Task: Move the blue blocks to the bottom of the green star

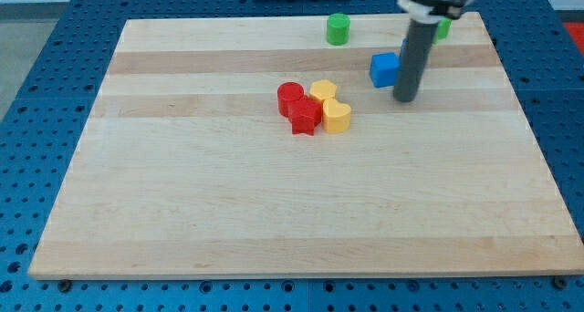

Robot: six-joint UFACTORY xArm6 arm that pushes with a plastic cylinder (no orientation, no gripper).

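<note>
A blue cube (384, 69) lies on the wooden board (274, 212) at the upper right. My tip (405, 99) rests on the board just to the right of the cube and slightly below it, close to or touching its right side. A green block (443, 28), mostly hidden behind the rod, sits near the board's top right edge; its shape cannot be made out. A green cylinder (338, 28) stands near the top edge, up and left of the blue cube. A sliver of blue shows at the rod's left edge above the cube; I cannot tell whether it is a second blue block.
A tight cluster lies left of the blue cube near the middle: a red cylinder (290, 97), a red star-like block (305, 117), a yellow block (322, 91) and a yellow heart (337, 117). A blue pegboard surrounds the board.
</note>
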